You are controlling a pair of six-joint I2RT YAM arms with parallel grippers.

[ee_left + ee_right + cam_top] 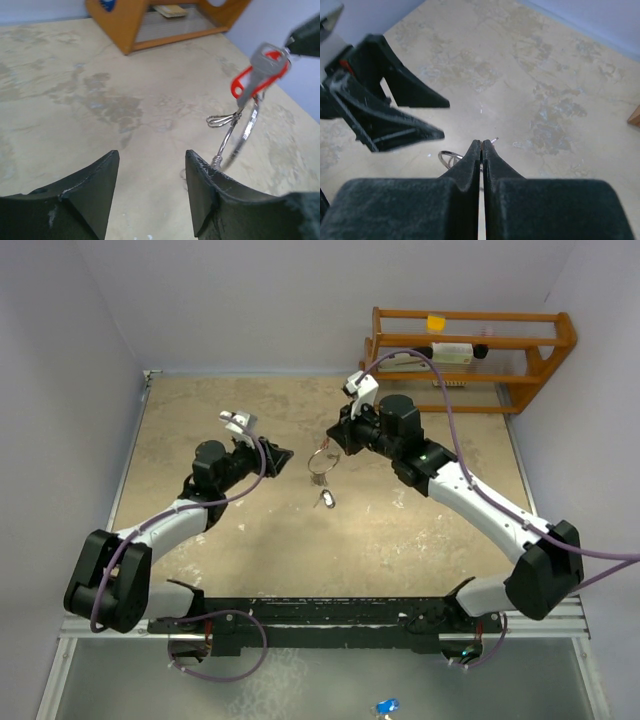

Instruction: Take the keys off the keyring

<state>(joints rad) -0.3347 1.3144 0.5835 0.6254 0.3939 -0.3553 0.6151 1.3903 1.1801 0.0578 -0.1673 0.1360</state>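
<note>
My right gripper (332,447) is shut on the red-tagged key (260,72) and holds it above the table. The silver keyring (320,464) hangs from that key; it shows in the left wrist view (245,131) and partly behind my shut fingers in the right wrist view (447,159). The black-tagged key with a pale label (326,500) hangs from the ring, just below it. My left gripper (283,458) is open and empty, just left of the ring; its right finger (210,190) is close to the ring's lower end.
A wooden rack (470,350) with small items stands at the back right, also in the left wrist view (132,27). Pale walls close the table on the left, back and right.
</note>
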